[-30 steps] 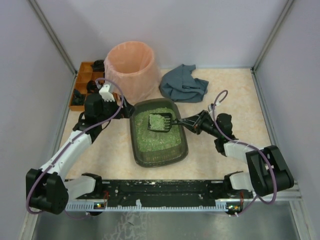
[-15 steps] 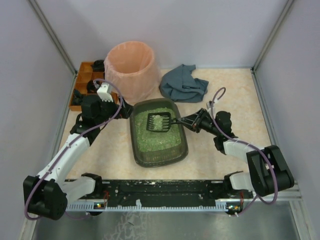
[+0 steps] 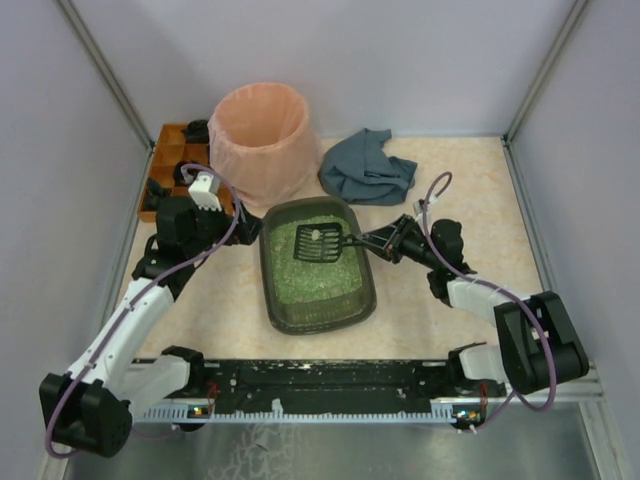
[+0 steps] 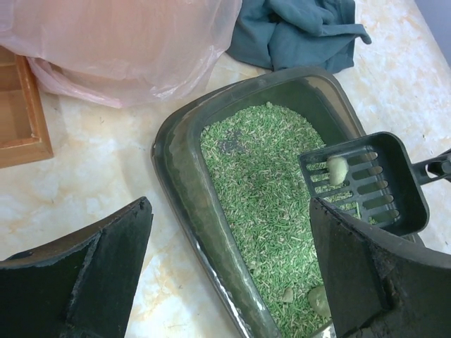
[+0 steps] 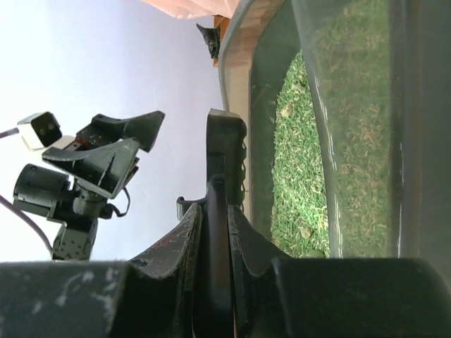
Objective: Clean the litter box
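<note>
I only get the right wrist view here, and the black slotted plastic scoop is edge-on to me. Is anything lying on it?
Observer: Yes. The left wrist view shows one pale lump on the black slotted plastic scoop, held over the green litter of the dark olive-grey plastic litter box.
Operator: Where could that be dumped?
Observer: From above, a round pink-lined bin stands close beyond the box's far left corner.
Operator: Anything else back there?
Observer: A crumpled grey-blue cloth lies beyond the box's far right corner, beside the bin.
</note>
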You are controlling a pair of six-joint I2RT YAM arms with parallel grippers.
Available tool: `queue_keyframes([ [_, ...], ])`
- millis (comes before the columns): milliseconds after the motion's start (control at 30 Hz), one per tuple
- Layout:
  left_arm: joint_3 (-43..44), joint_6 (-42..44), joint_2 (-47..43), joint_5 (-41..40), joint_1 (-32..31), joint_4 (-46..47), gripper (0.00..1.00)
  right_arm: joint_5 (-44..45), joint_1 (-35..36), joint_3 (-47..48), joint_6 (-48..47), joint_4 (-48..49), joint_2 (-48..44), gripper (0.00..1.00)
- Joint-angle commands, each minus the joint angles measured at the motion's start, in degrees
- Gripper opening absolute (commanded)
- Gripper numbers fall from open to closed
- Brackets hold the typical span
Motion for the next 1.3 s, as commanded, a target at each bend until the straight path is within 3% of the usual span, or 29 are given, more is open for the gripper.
queue_keyframes([
  [0, -1.51, 0.26, -5.21, -1.52, 0.33, -3.75, 0.97, 2.24, -1.21, 0.67, -0.97, -0.72, -2.22, 0.0],
  [133, -1.63, 0.03, -8.39, -4.04, 0.33, -7.87, 0.97, 0.33, -0.3, 2.98, -1.16, -1.06, -0.77, 0.0],
  [300, -2.05, -0.9, -12.32, -8.01, 0.33, -12.59, 0.97, 4.2, 1.26, 8.87, -7.01, -13.6, -4.08, 0.0],
  [433, -3.4, -2.24, -14.61, -9.79, 0.33, -14.23, 0.96, 7.54, 1.39, 11.38, -5.44, -13.87, -6.58, 0.0],
  [667, -8.37, -6.15, -17.7, -9.72, 0.33, -12.9, 0.96, 13.03, 2.09, 26.32, -4.08, -22.39, -3.09, 0.0],
  [1033, -8.18, -5.72, -17.79, -11.64, 0.24, -13.64, 0.97, 22.05, 3.37, 57.41, -6.8, -30.22, 16.11, 0.0],
  [1267, -8.02, -5.64, -17.73, -11.79, 0.24, -13.89, 0.97, 25.43, 7.1, 78.59, -18.05, -37.98, 32.28, 0.0],
])
